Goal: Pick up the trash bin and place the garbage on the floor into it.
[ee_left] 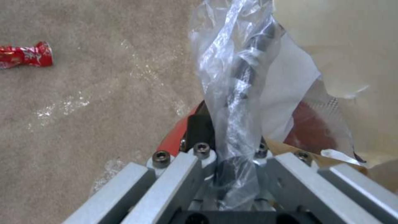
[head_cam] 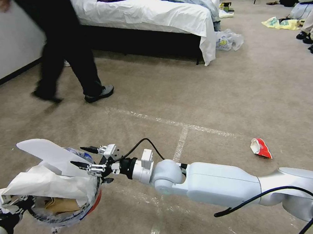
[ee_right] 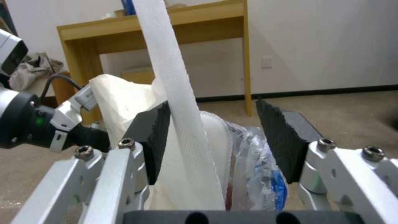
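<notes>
The trash bin (head_cam: pixel 94 202), red with a clear liner, hangs low at my left, and my left gripper (head_cam: pixel 25 204) is shut on its rim. The left wrist view shows that gripper (ee_left: pixel 230 146) pinching the liner against the red rim (ee_left: pixel 174 137). A white slipper (head_cam: pixel 49 155) pokes up out of the bin above white paper (head_cam: pixel 44 184) and a brown paper bag (head_cam: pixel 61 204). My right gripper (head_cam: pixel 84 156) is open at the bin's rim. In the right wrist view the slipper (ee_right: pixel 174 81) stands between its fingers (ee_right: pixel 215 124), leaning on one pad. A red crushed paper cup lies on the floor to the right.
A person (head_cam: pixel 67 48) walks across the carpet at the back left, in front of a bed (head_cam: pixel 150 15). Plastic bags (head_cam: pixel 227 40) lie at the bed's foot and yellow bags (head_cam: pixel 280 23) farther right. Tape lines (head_cam: pixel 181 143) cross the carpet. A wooden desk (ee_right: pixel 166 28) stands by the wall.
</notes>
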Controlling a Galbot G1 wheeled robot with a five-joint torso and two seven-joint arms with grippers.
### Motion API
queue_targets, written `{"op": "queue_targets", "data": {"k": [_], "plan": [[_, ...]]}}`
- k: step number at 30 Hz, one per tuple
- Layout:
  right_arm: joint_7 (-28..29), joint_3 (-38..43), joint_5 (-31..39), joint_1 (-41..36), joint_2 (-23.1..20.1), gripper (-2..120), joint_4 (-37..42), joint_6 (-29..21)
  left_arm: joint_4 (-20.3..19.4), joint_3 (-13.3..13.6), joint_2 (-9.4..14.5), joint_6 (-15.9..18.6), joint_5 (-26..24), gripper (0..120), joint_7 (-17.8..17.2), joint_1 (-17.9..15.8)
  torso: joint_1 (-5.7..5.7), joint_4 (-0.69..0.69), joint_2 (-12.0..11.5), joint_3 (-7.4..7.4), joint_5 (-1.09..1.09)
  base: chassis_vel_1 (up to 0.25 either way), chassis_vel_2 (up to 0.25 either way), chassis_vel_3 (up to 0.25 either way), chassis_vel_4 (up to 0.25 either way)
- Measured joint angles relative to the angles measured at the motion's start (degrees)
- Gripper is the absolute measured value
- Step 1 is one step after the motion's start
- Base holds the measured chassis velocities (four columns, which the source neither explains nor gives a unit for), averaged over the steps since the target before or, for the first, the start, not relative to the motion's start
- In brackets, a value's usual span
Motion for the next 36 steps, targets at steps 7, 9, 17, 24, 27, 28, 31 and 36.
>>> {"op": "queue_targets", "data": {"k": [7,9,17,24,27,28,31,36], "plan": [[0.18,-0.23,0.01,0.08,0.26,57,0.33,-0.10,-0.13,-0.01,-0.30,0.00,0.04,1,0.01,0.15,0.00,0.00,0.00,0.00,-0.01,0.000,0.000,0.000,0.000],[0.21,-0.31,0.00,0.08,0.38,57,0.30,-0.11,-0.15,-0.01,-0.31,0.00,0.04,1,0.02,0.15,0.00,0.00,0.00,0.00,-0.01,0.000,0.000,0.000,0.000],[0.34,-1.52,-0.01,0.34,1.55,57,-0.11,-0.27,-0.43,-0.15,-0.54,0.00,-0.02,1,0.04,0.17,0.00,0.00,0.00,0.00,-0.01,0.000,0.000,0.000,0.000],[0.34,-3.96,-0.45,0.57,1.91,57,-1.34,-0.27,-1.01,-0.09,-0.80,0.00,-0.04,1,0.12,0.19,0.00,0.00,0.00,0.00,-0.01,0.000,0.000,0.000,0.000],[0.25,-4.51,-0.74,0.58,2.28,57,-2.39,-0.27,-1.12,-0.03,-0.94,0.00,-0.05,1,0.17,0.19,0.00,-0.01,0.00,0.00,-0.01,0.000,0.000,0.000,0.000],[0.21,-4.72,-0.80,0.58,2.53,57,-2.95,-0.26,-1.12,-0.03,-0.99,0.00,-0.05,1,0.19,0.19,0.00,0.00,0.00,0.00,-0.01,0.000,0.000,0.000,0.000],[0.16,-4.93,-0.82,0.58,2.73,58,-3.38,-0.25,-1.14,-0.02,-1.00,0.00,-0.05,1,0.22,0.19,0.00,0.00,0.00,0.00,-0.01,0.000,0.000,0.000,0.000],[-0.20,-4.96,-1.00,0.58,3.33,58,-5.30,-0.01,-1.22,0.02,-1.00,0.00,-0.07,1,0.23,0.09,0.00,0.00,0.00,0.00,-0.01,0.000,0.000,0.000,0.000]]}}
